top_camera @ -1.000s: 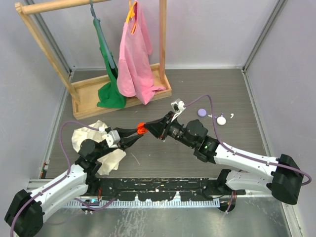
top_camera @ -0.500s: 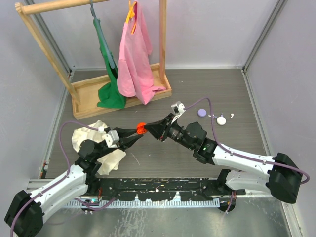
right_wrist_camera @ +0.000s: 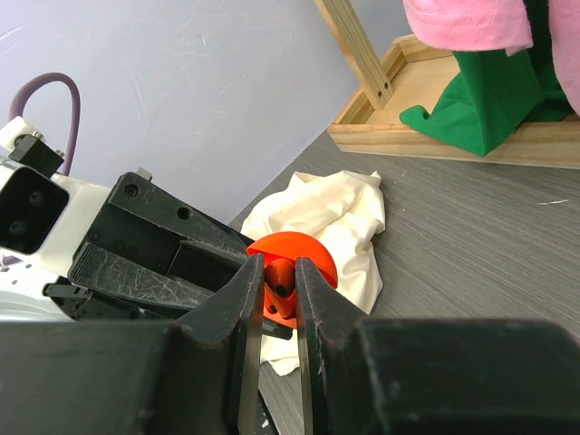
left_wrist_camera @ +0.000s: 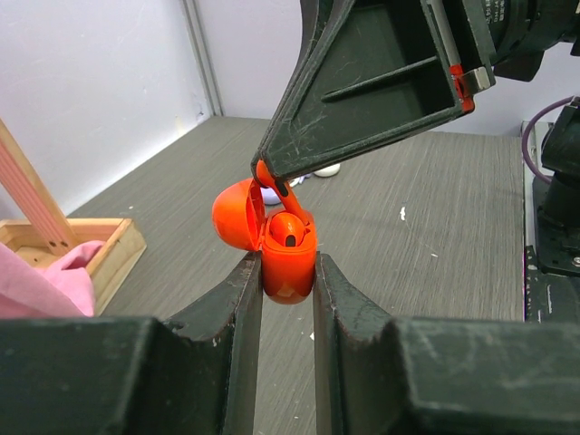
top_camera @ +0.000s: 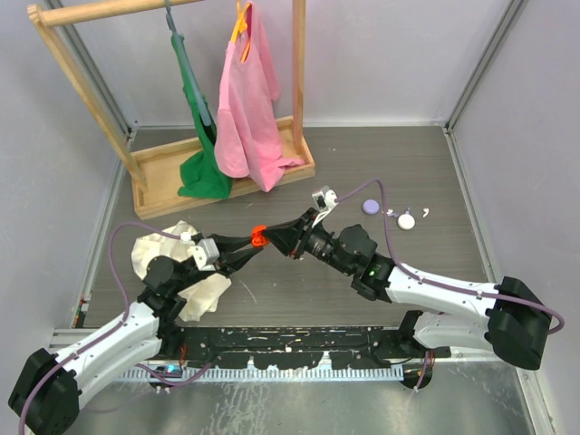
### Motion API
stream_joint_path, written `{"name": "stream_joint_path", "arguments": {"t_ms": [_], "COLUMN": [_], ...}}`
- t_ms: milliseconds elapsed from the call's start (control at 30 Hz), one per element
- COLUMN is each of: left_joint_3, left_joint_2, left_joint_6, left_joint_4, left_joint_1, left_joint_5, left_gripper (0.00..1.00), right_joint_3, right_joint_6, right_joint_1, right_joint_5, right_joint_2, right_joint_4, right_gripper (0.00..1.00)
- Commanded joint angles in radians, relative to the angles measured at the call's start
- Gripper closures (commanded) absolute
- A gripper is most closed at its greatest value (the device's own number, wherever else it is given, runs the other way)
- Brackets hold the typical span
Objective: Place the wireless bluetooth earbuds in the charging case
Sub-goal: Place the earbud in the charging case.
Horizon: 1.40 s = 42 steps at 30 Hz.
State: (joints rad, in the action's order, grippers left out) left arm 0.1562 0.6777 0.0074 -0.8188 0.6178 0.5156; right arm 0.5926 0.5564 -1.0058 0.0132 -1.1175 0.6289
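A small red-orange charging case (left_wrist_camera: pixel 288 272) with its hinged lid (left_wrist_camera: pixel 237 213) swung open is held off the table, and my left gripper (left_wrist_camera: pixel 288 261) is shut on its body. My right gripper (right_wrist_camera: pixel 279 269) meets it tip to tip and is shut on an orange earbud (right_wrist_camera: pixel 281 288) that stands in the case's open mouth (left_wrist_camera: pixel 288 231). From above, the case (top_camera: pixel 259 236) shows as an orange spot between left gripper (top_camera: pixel 251 242) and right gripper (top_camera: pixel 268 237). A pale-lavender round puck (top_camera: pixel 371 207) lies on the table behind the right arm.
A white round piece (top_camera: pixel 406 220) and tiny white bits (top_camera: pixel 423 213) lie next to the lavender puck. A crumpled cream cloth (top_camera: pixel 172 254) sits under the left arm. A wooden clothes rack (top_camera: pixel 227 163) with pink and green garments stands at the back left.
The right arm has crept slightly left toward the left gripper, keeping the earbud at the case. The left arm has stayed still.
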Motion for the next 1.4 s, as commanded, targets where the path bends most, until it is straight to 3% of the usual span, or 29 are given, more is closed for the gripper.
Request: {"name": "stream_joint_path", "arguments": {"t_ms": [0,833,1100,1367], "left_joint_3": [0.005,-0.006,-0.009,-0.009], "left_joint_2": [-0.004,-0.017,-0.025,-0.023], "left_joint_6": [-0.013,-0.046,-0.050,-0.049], "left_joint_4": [-0.086,-0.114,-0.115,-0.115], "left_joint_1": [0.003,0.002,0.003,0.003], "left_joint_5": [0.010,-0.023,-0.032,-0.026], "left_gripper": [1.00,1.00,1.00,1.00], "right_joint_3": [0.009,-0.083,-0.136,-0.116], "right_joint_6": [-0.008,-0.014,-0.012,-0.031], "right_joint_1": [-0.009,-0.018,-0.017,-0.017], "right_joint_5": [-0.001,0.020,0.005,0.013], "right_joint_2": [-0.007,0.015,0.013,0.015], "right_joint_4": [0.073,0.162,0.258,0.227], "right_gripper": [0.81,0.76,0.73,0.66]}}
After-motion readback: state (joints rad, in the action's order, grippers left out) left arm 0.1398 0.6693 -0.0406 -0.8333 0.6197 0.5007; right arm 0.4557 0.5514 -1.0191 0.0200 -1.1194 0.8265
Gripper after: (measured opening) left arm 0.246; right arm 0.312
